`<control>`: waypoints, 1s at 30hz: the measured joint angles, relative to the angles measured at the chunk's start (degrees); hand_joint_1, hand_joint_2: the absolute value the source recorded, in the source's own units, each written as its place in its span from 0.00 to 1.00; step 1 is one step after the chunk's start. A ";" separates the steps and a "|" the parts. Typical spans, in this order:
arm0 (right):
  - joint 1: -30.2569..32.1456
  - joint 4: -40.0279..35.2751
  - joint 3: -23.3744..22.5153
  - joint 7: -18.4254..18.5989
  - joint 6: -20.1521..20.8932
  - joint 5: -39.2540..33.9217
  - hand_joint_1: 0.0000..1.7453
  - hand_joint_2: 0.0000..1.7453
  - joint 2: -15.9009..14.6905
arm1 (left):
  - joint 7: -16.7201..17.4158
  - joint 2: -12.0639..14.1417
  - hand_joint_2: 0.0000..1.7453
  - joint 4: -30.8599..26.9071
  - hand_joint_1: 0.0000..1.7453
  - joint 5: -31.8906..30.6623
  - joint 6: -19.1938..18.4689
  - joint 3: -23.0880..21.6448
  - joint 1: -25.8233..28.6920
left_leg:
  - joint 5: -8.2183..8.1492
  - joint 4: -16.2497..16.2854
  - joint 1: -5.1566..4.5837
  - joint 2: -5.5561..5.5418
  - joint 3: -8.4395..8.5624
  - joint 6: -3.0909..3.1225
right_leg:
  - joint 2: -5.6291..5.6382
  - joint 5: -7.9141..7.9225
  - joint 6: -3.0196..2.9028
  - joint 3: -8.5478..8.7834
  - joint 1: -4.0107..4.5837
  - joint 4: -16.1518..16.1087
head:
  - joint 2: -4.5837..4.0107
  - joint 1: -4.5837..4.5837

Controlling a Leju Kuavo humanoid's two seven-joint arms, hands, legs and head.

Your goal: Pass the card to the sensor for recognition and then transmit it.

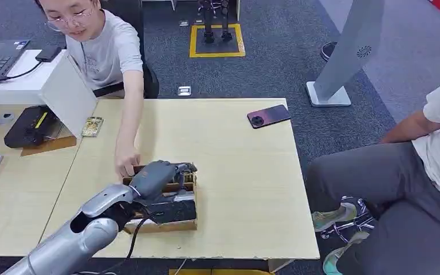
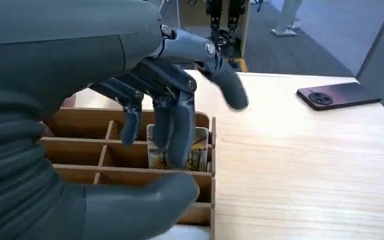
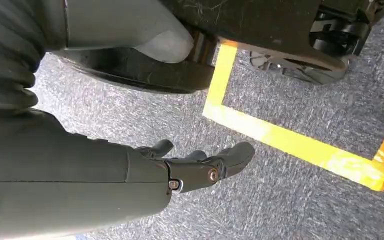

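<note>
A wooden box with several compartments sits near the table's front edge. A card stands upright in one compartment of the box. My left hand hovers over the box; in the left wrist view its fingers reach down in front of the card, with the thumb well apart from them, so nothing is gripped. A black sensor device lies at the table's far left, with another card beside it. My right hand hangs over the carpet, fingers loosely extended and empty.
A person across the table rests a hand at the box's far left corner. A dark phone lies at the far right of the table. Another person sits to the right. A white panel stands by the sensor.
</note>
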 joint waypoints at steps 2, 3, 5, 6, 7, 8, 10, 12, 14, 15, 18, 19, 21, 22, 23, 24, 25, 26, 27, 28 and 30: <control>0.01 0.00 -0.17 0.02 0.00 -0.02 0.00 1.00 0.00 | -0.02 -0.31 1.00 -0.52 0.00 -0.15 0.98 0.00 0.15 | 0.00 0.00 0.00 0.00 0.00 0.00 | 0.00 0.00 0.00 0.00 0.00 0.00 | 0.00 -0.02; 0.03 0.00 -0.20 0.04 0.00 -0.02 0.00 1.00 0.00 | -0.04 -0.44 1.00 -0.83 0.00 -0.20 1.51 0.00 0.23 | 0.00 0.00 0.00 0.00 0.00 0.00 | 0.00 0.00 0.00 0.00 0.00 0.00 | 0.00 0.00; 0.03 0.02 -0.30 0.04 0.00 -0.04 0.00 1.00 0.00 | -0.04 -0.74 1.00 -1.46 0.00 -0.26 2.07 0.00 0.37 | 0.01 0.00 0.00 0.00 0.00 0.00 | -0.02 0.00 0.00 0.00 0.00 0.00 | 0.00 0.00; 0.04 0.02 -0.33 0.04 0.00 -0.04 0.00 1.00 0.00 | -0.04 -0.85 1.00 -1.73 0.00 -0.26 2.10 0.00 0.43 | 0.01 0.00 0.00 0.00 0.00 0.00 | -0.01 0.00 0.00 0.00 0.00 0.00 | 0.00 -0.02; 0.04 0.04 -0.35 0.04 0.00 -0.04 0.00 1.00 0.00 | -0.09 -1.01 1.00 -1.97 0.00 -0.26 2.14 0.00 0.47 | 0.00 0.00 0.00 0.00 0.00 0.00 | -0.01 0.00 0.00 0.00 0.00 0.00 | 0.00 -0.02; 0.04 0.04 -0.35 0.04 0.00 -0.04 0.00 1.00 0.00 | -0.11 -1.09 1.00 -2.05 0.00 -0.26 2.16 0.00 0.48 | 0.00 0.00 0.00 0.00 0.00 0.00 | 0.00 0.00 0.00 0.00 0.00 0.00 | 0.00 -0.02; 0.04 0.09 -0.37 0.04 0.00 -0.04 0.00 1.00 0.00 | -0.13 -1.20 1.00 -2.29 0.00 -0.26 2.18 0.00 0.52 | 0.00 0.00 0.00 0.00 0.00 0.00 | 0.00 0.00 0.00 0.00 0.00 0.00 | 0.00 0.00; 0.03 0.11 -0.39 0.04 0.00 -0.04 0.00 1.00 0.00 | -0.13 -1.25 1.00 -2.38 0.00 -0.26 2.18 0.00 0.53 | 0.00 0.00 0.00 0.00 0.00 0.00 | 0.00 0.00 0.00 0.00 0.00 0.00 | 0.00 -0.02; 0.02 0.13 -0.48 0.04 0.00 -0.04 0.00 1.00 0.00 | -0.13 -1.25 1.00 -2.43 0.00 -0.26 2.21 0.00 0.54 | 0.00 0.00 0.00 0.00 0.00 0.00 | -0.01 0.00 0.00 0.00 0.00 0.00 | 0.00 -0.02; 0.02 0.13 -0.61 0.04 0.00 -0.06 0.00 1.00 0.00 | -0.13 -1.25 1.00 -2.49 0.00 -0.24 2.31 0.00 0.57 | 0.00 0.00 0.00 0.00 0.00 0.00 | -0.01 0.00 0.00 0.00 0.00 0.00 | 0.00 -0.02; 0.03 0.13 -0.92 -0.02 0.02 -0.09 0.00 1.00 0.00 | -0.33 -1.22 1.00 -3.23 0.00 0.17 3.38 0.33 0.70 | 0.00 0.00 0.00 -0.01 0.00 0.00 | -0.01 0.00 0.00 0.00 0.00 0.00 | 0.00 0.00; 0.04 0.13 -0.98 -0.11 0.00 -0.09 0.00 1.00 0.00 | -0.35 -1.16 1.00 -3.56 0.00 0.50 3.67 0.64 0.72 | 0.00 0.00 0.00 -0.01 0.00 0.00 | -0.01 0.00 0.00 0.01 0.00 0.00 | 0.00 -0.02; 0.04 0.13 -1.09 -0.13 0.00 -0.09 0.00 1.00 0.00 | -0.42 -0.94 1.00 -4.42 0.00 1.12 4.11 1.44 0.74 | 0.00 0.00 0.00 -0.01 0.00 0.00 | -0.01 0.00 0.00 0.01 0.00 0.00 | 0.00 0.00; 0.04 0.13 -1.14 -0.13 -0.02 -0.09 0.00 1.00 0.00 | -0.57 -0.79 1.00 -4.72 0.00 1.38 4.15 1.94 0.73 | 0.00 0.00 0.00 -0.01 0.00 0.00 | -0.01 0.00 0.00 0.01 0.00 0.00 | 0.00 0.00; 0.04 0.13 -1.16 -0.13 0.00 -0.04 0.00 1.00 0.00 | -0.72 -0.65 1.00 -5.07 0.00 1.55 4.24 2.38 0.72 | 0.00 0.00 0.00 0.00 0.00 0.00 | -0.01 0.00 0.00 0.01 0.00 0.00 | 0.00 0.00; 0.04 0.15 -1.16 -0.11 0.04 -0.02 0.00 1.00 0.00 | -0.92 -0.61 1.00 -5.42 0.00 1.55 4.24 2.82 0.71 | 0.00 0.00 0.00 -0.01 0.01 0.00 | -0.01 0.00 0.00 0.00 0.00 0.00 | 0.00 -0.02; 0.03 0.15 -1.16 -0.11 0.09 0.02 0.00 1.00 0.00 | -1.14 -0.55 1.00 -5.62 0.00 1.38 4.22 3.10 0.67 | 0.00 0.00 0.00 -0.01 0.00 0.00 | -0.01 0.00 0.00 0.00 0.00 0.00 | 0.00 0.00; 0.03 0.15 -1.16 -0.11 0.09 0.20 0.00 1.00 0.00 | -1.22 -0.50 1.00 -5.70 0.00 0.92 4.19 3.30 0.66 | 0.00 0.00 0.00 -0.01 0.01 0.00 | -0.01 0.00 0.00 0.00 0.00 0.00 | 0.00 -0.02; 0.02 0.15 -1.16 -0.11 0.09 0.39 0.00 1.00 0.00 | -1.27 -0.48 1.00 -5.70 0.00 0.46 4.17 3.39 0.59 | 0.00 0.00 0.00 0.00 0.00 0.00 | -0.02 0.00 0.00 0.00 0.00 0.00 | 0.00 0.00; 0.02 0.15 -1.16 -0.09 0.09 0.50 0.00 1.00 0.00 | -1.27 -0.46 1.00 -5.70 0.00 0.16 4.17 3.41 0.57 | 0.00 0.00 0.00 -0.01 0.00 0.00 | -0.02 0.00 0.00 0.01 0.00 0.00 | 0.00 0.00; 0.02 0.15 -1.16 -0.09 0.09 0.61 0.00 1.00 0.00 | -1.27 -0.41 1.00 -5.70 0.00 -0.24 4.26 3.56 0.58 | 0.00 0.00 0.00 0.00 0.00 0.00 | -0.01 0.00 0.00 0.00 0.00 0.00 | 0.00 0.00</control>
